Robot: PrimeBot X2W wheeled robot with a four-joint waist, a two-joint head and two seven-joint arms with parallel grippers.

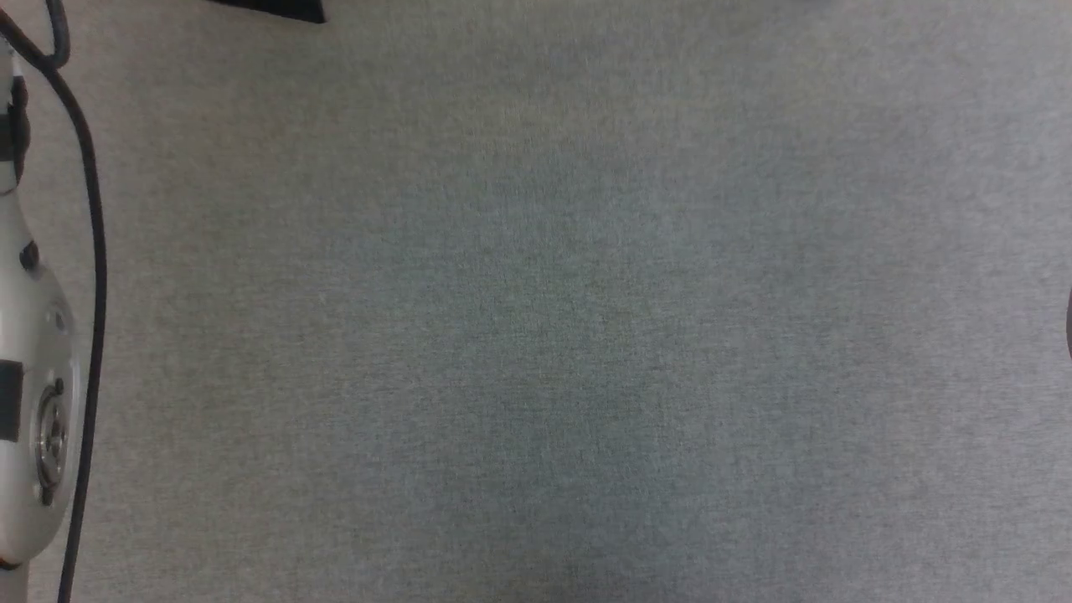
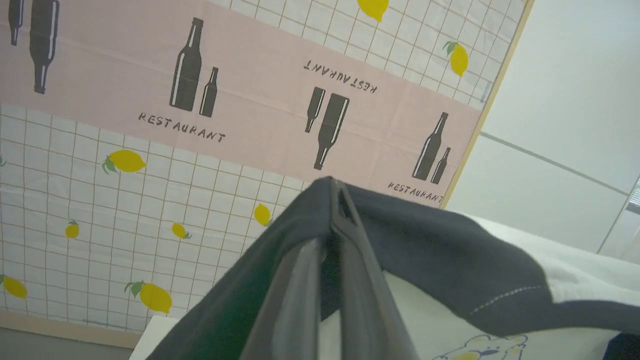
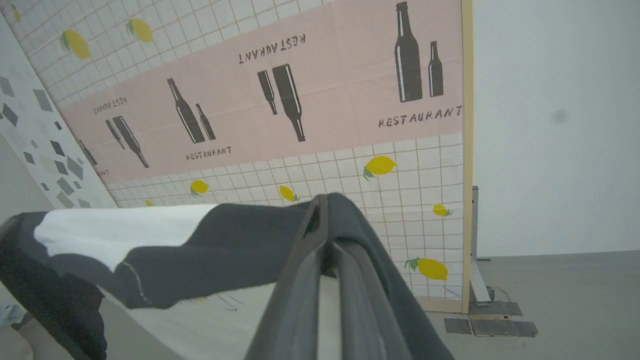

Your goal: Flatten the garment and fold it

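As the garment (image 2: 450,240) hangs stretched in the air between them, we see the left end effector (image 2: 336,192) clenched on one black edge and the right end effector (image 3: 322,202) clenched on another, before a backdrop (image 2: 125,190) printed with bottles and lemons. Our left forearm (image 1: 33,377) borders the grey worktop (image 1: 536,301).

"RESTAURANT" repeats, sometimes upside down, on the pink wall band (image 2: 260,85).

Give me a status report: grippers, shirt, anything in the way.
Left gripper shut on shirt, black part. Right gripper shut on shirt too. Shirt raised, draped, not folded. Printed backdrop beyond, no contact seen.
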